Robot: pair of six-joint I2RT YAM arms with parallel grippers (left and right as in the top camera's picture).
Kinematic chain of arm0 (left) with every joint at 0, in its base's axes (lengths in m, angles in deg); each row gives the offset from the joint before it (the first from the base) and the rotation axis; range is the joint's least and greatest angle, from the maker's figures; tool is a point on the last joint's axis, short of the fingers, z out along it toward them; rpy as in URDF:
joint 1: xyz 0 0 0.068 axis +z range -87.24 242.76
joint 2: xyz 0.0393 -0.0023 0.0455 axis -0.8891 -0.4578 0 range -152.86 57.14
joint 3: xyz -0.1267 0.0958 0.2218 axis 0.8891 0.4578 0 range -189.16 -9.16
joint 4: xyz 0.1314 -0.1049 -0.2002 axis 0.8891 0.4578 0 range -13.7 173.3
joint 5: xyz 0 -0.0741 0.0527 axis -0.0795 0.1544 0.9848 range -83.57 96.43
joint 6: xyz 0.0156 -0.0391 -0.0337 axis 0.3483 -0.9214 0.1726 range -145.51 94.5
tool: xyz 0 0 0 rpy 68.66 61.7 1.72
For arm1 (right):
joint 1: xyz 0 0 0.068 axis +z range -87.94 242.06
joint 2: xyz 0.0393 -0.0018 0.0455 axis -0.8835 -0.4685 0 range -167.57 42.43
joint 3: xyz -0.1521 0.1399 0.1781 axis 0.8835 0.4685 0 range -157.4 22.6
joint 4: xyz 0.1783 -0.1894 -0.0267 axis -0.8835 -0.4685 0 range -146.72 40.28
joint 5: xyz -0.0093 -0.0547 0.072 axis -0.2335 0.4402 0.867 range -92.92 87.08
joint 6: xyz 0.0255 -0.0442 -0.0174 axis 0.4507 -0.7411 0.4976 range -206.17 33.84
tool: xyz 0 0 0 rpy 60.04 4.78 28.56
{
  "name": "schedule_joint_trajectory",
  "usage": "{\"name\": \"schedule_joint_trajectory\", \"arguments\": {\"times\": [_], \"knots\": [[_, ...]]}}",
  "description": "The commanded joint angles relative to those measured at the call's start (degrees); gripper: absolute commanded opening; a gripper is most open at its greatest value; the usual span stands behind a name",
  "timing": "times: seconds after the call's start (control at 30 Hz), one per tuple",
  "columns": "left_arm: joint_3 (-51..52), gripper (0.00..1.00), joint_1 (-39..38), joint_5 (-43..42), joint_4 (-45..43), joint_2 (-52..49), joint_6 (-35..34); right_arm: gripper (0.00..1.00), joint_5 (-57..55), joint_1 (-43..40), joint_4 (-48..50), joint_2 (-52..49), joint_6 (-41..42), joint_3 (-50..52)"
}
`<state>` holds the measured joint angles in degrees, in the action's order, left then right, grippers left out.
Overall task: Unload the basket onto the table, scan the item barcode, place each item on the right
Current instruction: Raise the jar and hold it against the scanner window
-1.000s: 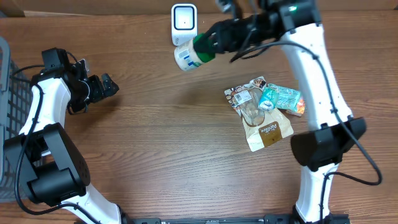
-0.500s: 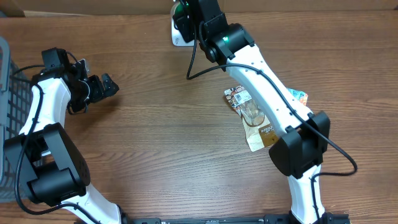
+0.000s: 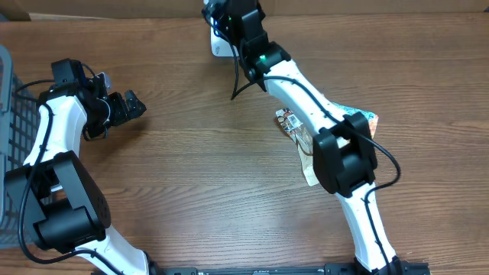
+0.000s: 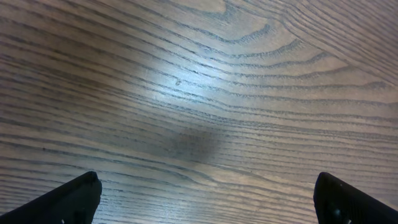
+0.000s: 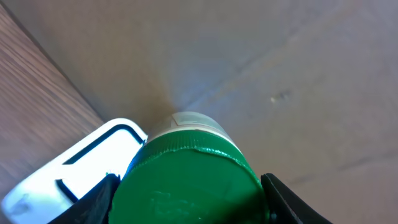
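Observation:
In the right wrist view my right gripper [image 5: 193, 202] is shut on the green cap of a white bottle [image 5: 189, 177], one finger on each side of the cap. The bottle's white body points away from the camera. Just left of it is the white barcode scanner [image 5: 74, 174] with its black-outlined window. In the overhead view the right gripper [image 3: 224, 17] is at the table's back edge, above the scanner [image 3: 219, 48], and the arm hides the bottle. My left gripper [image 3: 131, 105] is open over bare wood on the left, with nothing between its fingertips [image 4: 68, 199].
Snack pouches [image 3: 294, 126] lie right of centre, partly under the right arm, with a teal packet [image 3: 368, 117] beside them. A grey wire basket [image 3: 9, 99] stands at the left edge. Cardboard runs along the back of the table.
The right arm has swung the bottle left and back, from beside the scanner to right over it. The left arm has not moved.

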<state>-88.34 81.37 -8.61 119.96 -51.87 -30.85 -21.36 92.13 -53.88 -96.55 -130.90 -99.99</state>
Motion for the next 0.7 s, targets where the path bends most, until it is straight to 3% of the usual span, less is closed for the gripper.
{"name": "schedule_joint_trajectory", "arguments": {"times": [0.0, 0.13, 0.67], "knots": [[-1.25, 1.00, -0.28, -0.92, -0.09, -0.39, 1.53, 0.20, -1.01, 0.17, 4.42, -1.38, -8.46, -0.35], [-1.25, 1.00, -0.28, -0.92, -0.09, -0.39, 1.53, 0.20, -1.03, 0.17, 5.35, -2.36, -13.25, -0.35], [-1.25, 1.00, -0.28, -0.92, -0.09, -0.39, 1.53, 0.24, -1.46, 0.31, 5.81, -2.36, -13.27, -0.37]]}}
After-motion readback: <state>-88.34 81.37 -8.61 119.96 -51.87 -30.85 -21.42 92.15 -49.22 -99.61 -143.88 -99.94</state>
